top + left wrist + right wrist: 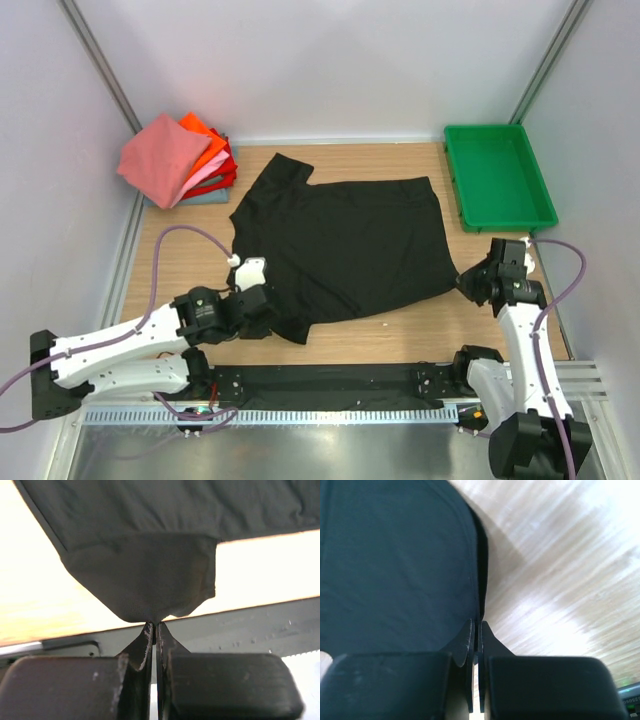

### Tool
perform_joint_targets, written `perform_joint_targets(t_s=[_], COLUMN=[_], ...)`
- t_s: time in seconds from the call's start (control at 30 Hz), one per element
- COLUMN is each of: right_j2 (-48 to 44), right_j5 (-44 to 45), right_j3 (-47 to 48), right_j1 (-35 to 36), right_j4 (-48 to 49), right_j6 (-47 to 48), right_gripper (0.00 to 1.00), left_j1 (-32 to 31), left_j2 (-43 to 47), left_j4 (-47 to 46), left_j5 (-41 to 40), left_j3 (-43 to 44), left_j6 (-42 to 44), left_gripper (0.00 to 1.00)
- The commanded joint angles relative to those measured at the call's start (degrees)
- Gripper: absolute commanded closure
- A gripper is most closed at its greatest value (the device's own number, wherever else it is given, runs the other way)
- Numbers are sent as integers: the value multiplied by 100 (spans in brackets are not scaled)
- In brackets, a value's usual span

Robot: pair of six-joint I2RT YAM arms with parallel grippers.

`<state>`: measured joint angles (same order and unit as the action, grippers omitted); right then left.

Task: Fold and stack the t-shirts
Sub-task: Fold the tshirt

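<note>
Top camera is looking down over the whole worktop (400,340). Wrist cameras are viewing the same black t-shirt (350,250) close-up.

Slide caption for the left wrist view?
Left pincer shut on a sleeve of the black t-shirt, wooden table behind.

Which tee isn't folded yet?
The black t-shirt, spread open mid-table, pinched at its edges by the left gripper and the right gripper. The other shirts lie folded and piled at the far-left corner.
</note>
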<state>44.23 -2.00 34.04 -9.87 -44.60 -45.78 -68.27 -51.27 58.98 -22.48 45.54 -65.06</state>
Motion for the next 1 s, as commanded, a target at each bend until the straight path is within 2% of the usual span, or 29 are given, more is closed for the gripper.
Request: perform_joint_targets(t_s=[0.0, 0.3, 0.6, 0.97], right_j2=[252, 1149, 2151, 3250], right_j5=[-195, -687, -776, -740], right_j3=[550, 1034, 1622, 2194], right_j1=[-24, -24, -15, -24], right_j4=[249, 970, 1436, 1805], right_j6=[297, 473, 640, 728], right_gripper=[99, 99, 99, 99], left_j1=[375, 2184, 3415, 4234], left_j2=[-252, -1069, -2141, -3213], left_j4=[245, 132, -115, -554], left_j5=[-108, 586, 1210, 1465], left_j3=[621, 1729, 2688, 3724], left_j6=[730, 2364, 3297, 4000], left_gripper=[100, 100, 100, 100])
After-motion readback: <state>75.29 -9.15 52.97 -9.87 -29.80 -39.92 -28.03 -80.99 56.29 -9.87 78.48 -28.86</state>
